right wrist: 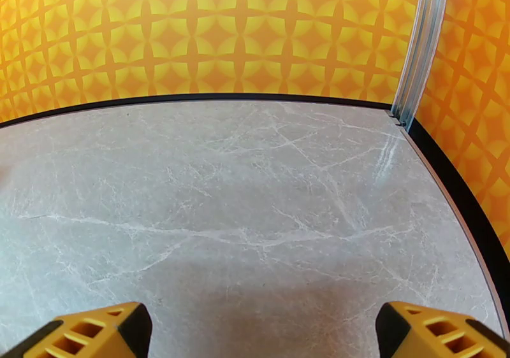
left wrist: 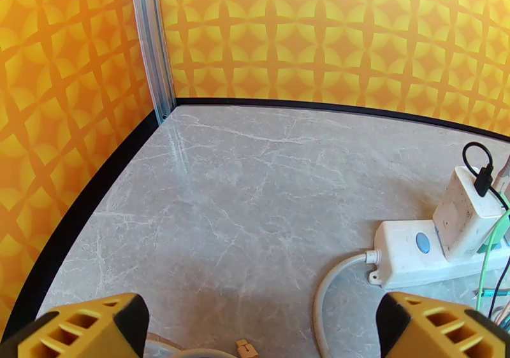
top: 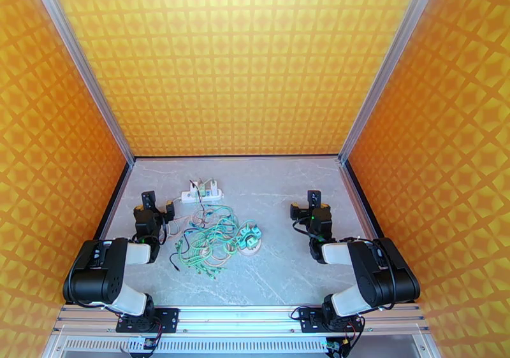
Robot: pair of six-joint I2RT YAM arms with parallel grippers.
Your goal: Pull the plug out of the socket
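A white socket strip lies at the back left of the table, also at the right edge of the left wrist view. A white block-shaped plug stands in it, with a black cable looped at its top; from above the plug is small. My left gripper sits just left of the strip, open, its yellow fingers wide apart with nothing between them. My right gripper rests at the right, open over bare table, its fingers spread.
A tangle of green cables with a round white piece lies in the middle front. A thick white cord runs from the strip toward my left gripper. Orange patterned walls enclose the table on three sides.
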